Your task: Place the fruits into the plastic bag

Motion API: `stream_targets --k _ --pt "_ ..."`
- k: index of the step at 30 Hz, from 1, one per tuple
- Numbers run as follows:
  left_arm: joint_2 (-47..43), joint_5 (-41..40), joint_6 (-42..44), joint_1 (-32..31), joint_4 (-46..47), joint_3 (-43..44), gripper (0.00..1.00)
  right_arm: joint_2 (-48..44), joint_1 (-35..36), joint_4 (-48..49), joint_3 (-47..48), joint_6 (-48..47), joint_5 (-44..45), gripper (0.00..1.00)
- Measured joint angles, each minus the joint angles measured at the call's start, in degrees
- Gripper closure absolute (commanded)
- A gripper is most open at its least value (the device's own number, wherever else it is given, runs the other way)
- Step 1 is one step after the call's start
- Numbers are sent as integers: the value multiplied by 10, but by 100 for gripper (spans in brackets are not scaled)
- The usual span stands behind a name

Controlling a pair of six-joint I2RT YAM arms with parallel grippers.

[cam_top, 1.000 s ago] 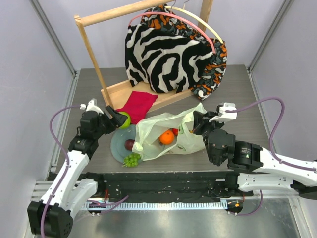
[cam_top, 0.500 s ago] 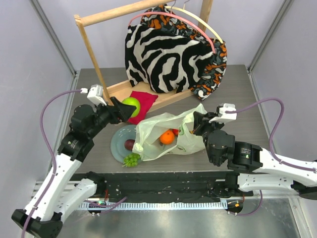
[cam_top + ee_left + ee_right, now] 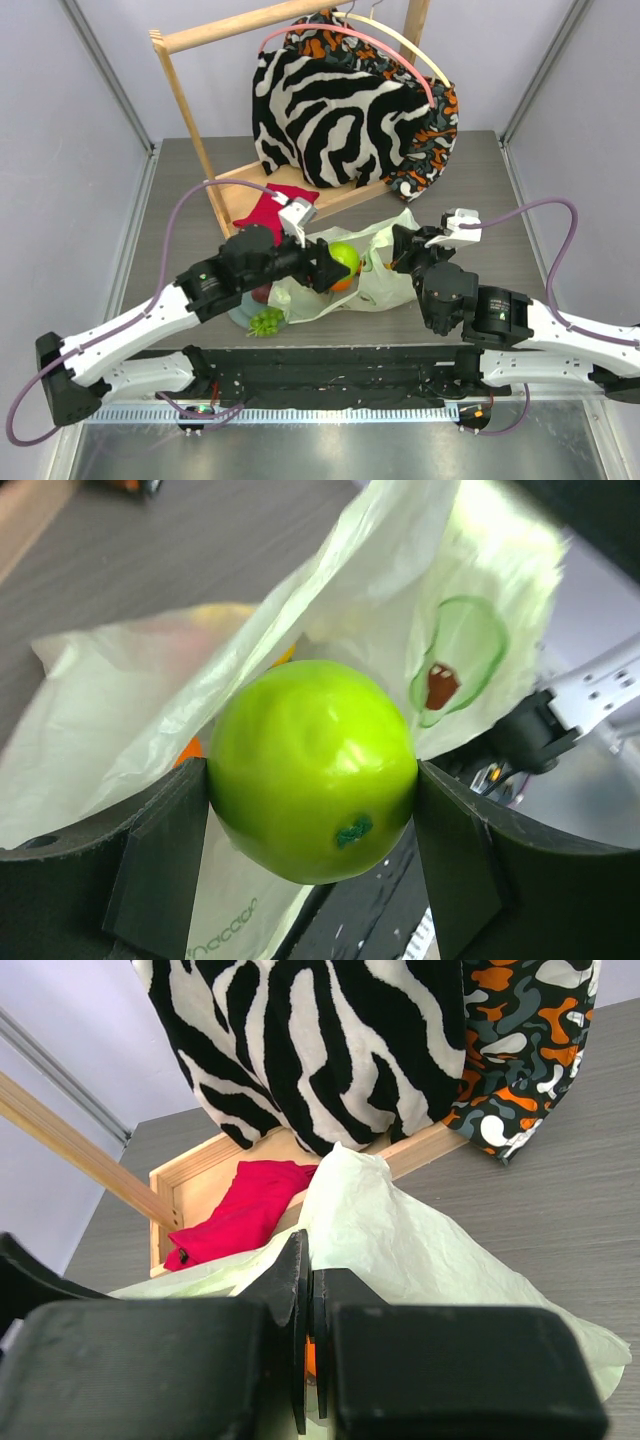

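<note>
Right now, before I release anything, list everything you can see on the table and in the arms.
green apple: 1, bright green, in the left jaws at the bag's mouth
plastic bag: 1, pale green, mid-table, edge pinched by the right jaws
orange: 1, orange, inside the bag, mostly hidden
grape bunch: 1, green, plate's near edge
dark red fruit: 1, on the plate, partly hidden
plate: 1, grey-green, left of the bag
red cloth: 1, red, on the rack's base
zebra fabric: 1, black and white, hung on the rack
patterned fabric: 1, orange and grey, behind the zebra
wooden rack: 1, pale wood, far side
left arm: jaws shut on the apple
right arm: jaws shut on the bag
</note>
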Motion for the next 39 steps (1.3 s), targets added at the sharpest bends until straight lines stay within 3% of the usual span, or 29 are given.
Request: stream_targets --k 15,30,39 --pt "109 -69 -4 -12 -23 1 38 -4 0 -3 -2 2 0 99" --pt "165 -56 -16 -12 -53 0 2 9 0 -3 -2 2 -3 99" --pt "165 -54 -16 -12 -52 -2 1 21 0 -3 -2 6 -4 99"
